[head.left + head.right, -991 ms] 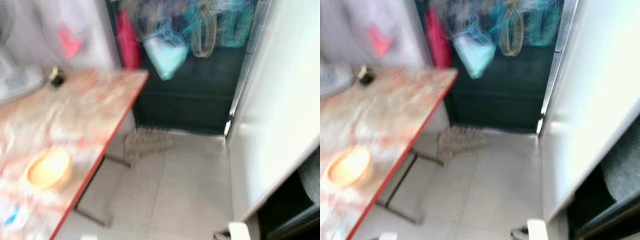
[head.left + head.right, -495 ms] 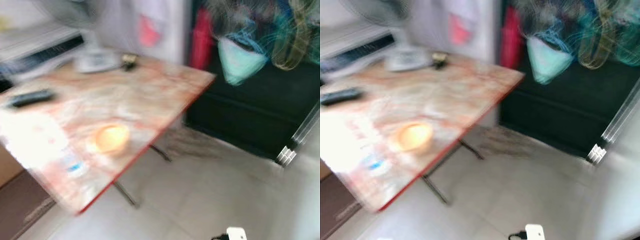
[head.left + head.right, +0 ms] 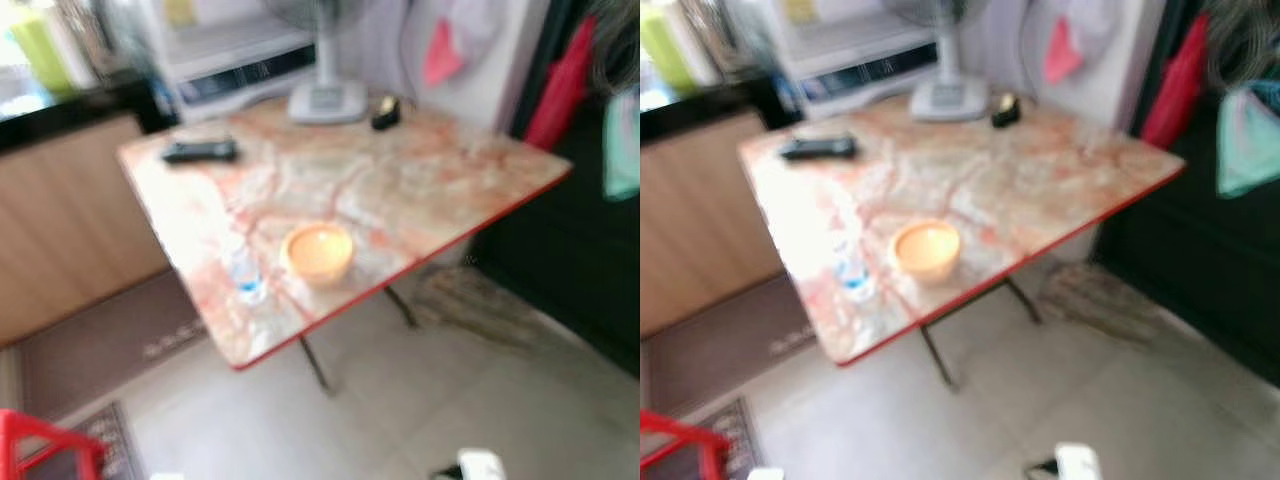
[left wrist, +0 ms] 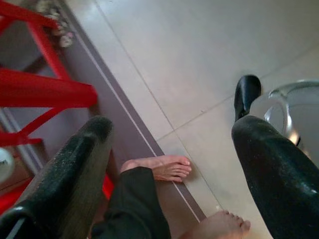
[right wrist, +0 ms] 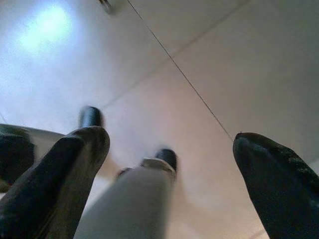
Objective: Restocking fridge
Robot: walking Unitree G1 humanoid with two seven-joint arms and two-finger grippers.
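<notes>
- Swinging left since a second ago, my head camera has lost the white fridge door off the right edge; the whole view shifted, nothing on the table moved.
- Marble-patterned table (image 3: 420, 180) now stands ahead and to my left, with a fan base (image 3: 327, 100) at its far edge.
- Orange bowl (image 3: 318, 252) sits near the front edge, a small water bottle (image 3: 243, 272) just beside it toward my left arm, its long axis upright as far as blur allows.
- Left gripper (image 4: 169, 149) hangs wide and empty over floor, a person's bare feet (image 4: 164, 168) below.
- Right gripper (image 5: 169, 159) likewise gapes empty, so my left arm looks nearer.
</notes>
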